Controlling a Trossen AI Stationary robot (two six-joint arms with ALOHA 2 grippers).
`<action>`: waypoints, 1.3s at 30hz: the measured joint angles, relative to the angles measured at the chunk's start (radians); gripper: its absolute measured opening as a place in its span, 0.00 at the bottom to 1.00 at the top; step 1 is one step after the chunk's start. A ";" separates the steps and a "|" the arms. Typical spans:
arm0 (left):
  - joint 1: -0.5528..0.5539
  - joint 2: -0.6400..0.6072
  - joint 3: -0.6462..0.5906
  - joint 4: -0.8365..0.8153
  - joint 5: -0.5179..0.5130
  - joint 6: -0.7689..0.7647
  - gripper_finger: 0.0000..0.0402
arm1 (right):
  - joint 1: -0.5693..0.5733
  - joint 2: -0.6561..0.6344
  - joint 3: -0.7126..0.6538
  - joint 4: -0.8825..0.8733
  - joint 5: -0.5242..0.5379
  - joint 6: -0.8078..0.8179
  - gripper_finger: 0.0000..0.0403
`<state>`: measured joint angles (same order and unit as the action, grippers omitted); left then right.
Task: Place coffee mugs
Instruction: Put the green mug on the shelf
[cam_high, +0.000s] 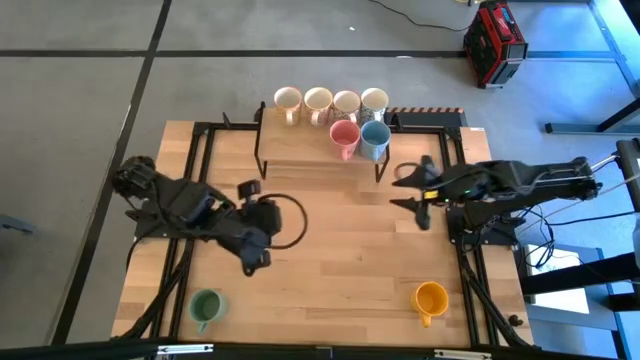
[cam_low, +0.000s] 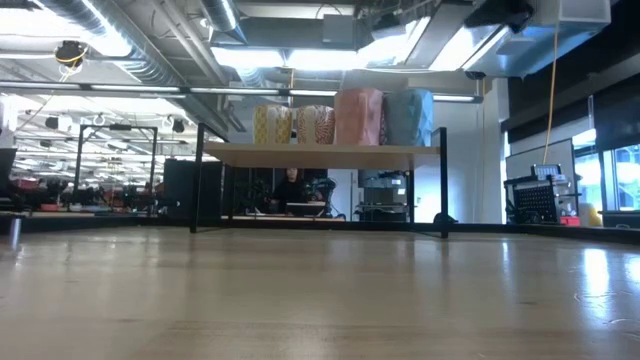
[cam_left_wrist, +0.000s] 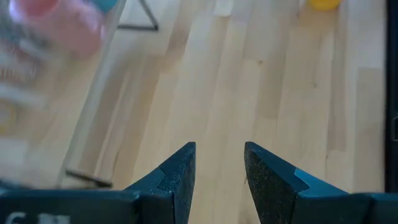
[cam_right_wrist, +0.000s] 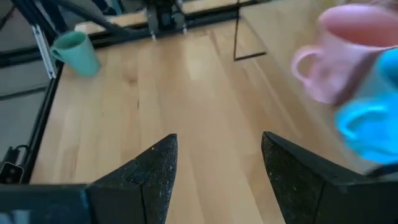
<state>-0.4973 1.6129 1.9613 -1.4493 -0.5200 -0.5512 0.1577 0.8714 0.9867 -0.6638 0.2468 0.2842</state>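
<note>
High view: six coffee mugs stand on a raised wooden shelf (cam_high: 300, 150) at the far side of the table (cam_high: 340, 260). Four cream mugs form the back row: the first cream mug (cam_high: 287, 101), the second cream mug (cam_high: 318, 100), the speckled mug (cam_high: 346, 103) and the fourth cream mug (cam_high: 374, 100). Just in front of the last two stand the pink mug (cam_high: 344, 135) and the light blue mug (cam_high: 375, 137), touching or nearly touching each other.

Two mugs stand on the table itself, well apart from the shelf: the green mug (cam_high: 206, 306) near the front left corner and the orange-yellow mug (cam_high: 431, 298) near the front right corner.

The left pincer (cam_high: 250, 262) hangs over the table in front of the shelf, left of centre, between the shelf and the green mug; in the left wrist view its fingers (cam_left_wrist: 177, 180) stand apart with nothing between them. The right pincer (cam_high: 418, 190) hangs just beside the shelf's right front leg, near the light blue mug; in the right wrist view its fingers (cam_right_wrist: 149, 171) stand wide apart and hold nothing.

Low view: the mugs show in a row on top of the shelf, beyond the bare table surface.
</note>
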 joint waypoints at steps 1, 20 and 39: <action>-0.013 -0.021 -0.038 0.000 -0.008 -0.036 0.33 | 0.000 0.020 -0.001 0.004 -0.010 -0.002 0.55; -0.239 -0.239 -0.656 0.222 0.484 -0.546 0.33 | 0.000 0.170 0.000 0.062 -0.084 -0.019 0.55; -0.446 -0.239 -0.967 0.432 0.583 -0.515 0.33 | -0.001 0.174 0.000 0.065 -0.073 0.031 0.55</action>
<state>-0.9432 1.3735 0.9946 -1.0170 0.0629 -1.0663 0.1566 1.0458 0.9871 -0.5991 0.1738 0.3157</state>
